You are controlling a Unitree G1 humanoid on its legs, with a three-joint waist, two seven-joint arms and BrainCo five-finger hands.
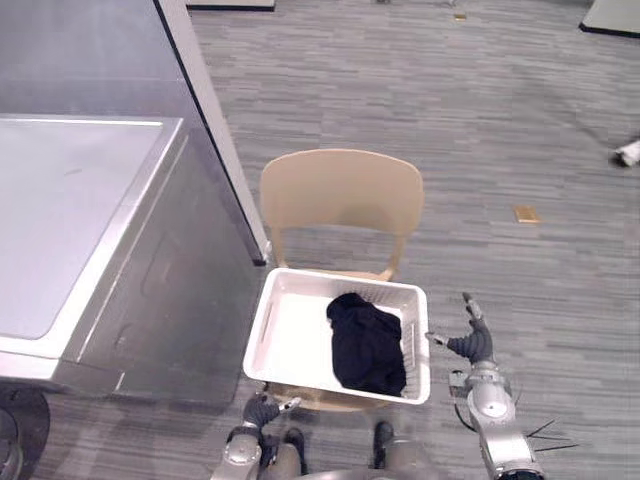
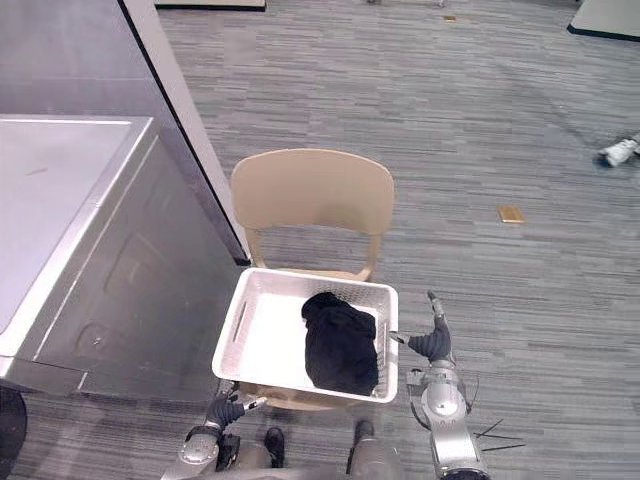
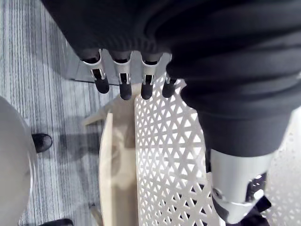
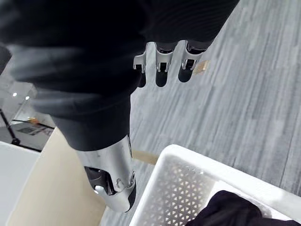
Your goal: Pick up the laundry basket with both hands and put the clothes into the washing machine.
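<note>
A white laundry basket (image 1: 340, 278) sits on the seat of a tan chair (image 1: 340, 195), with a dark bundle of clothes (image 1: 366, 343) in its right half. My right hand (image 1: 472, 345) hovers just off the basket's right rim, open, thumb pointing at it. My left hand (image 1: 262, 410) is low at the basket's near left corner, open and holding nothing. The left wrist view has that hand's fingers (image 3: 124, 80) over the basket's perforated wall (image 3: 169, 155) and the chair seat (image 3: 117, 155). Past the fingers (image 4: 161, 70) in the right wrist view are the basket corner (image 4: 183, 183) and the clothes (image 4: 230, 209).
The silver-grey washing machine (image 1: 70, 230) stands to the left, its flat top shut. A grey partition (image 1: 215, 120) runs back beside the chair. A person's shoe (image 1: 628, 152) is at the far right and a small tan plate (image 1: 526, 213) lies on the carpet.
</note>
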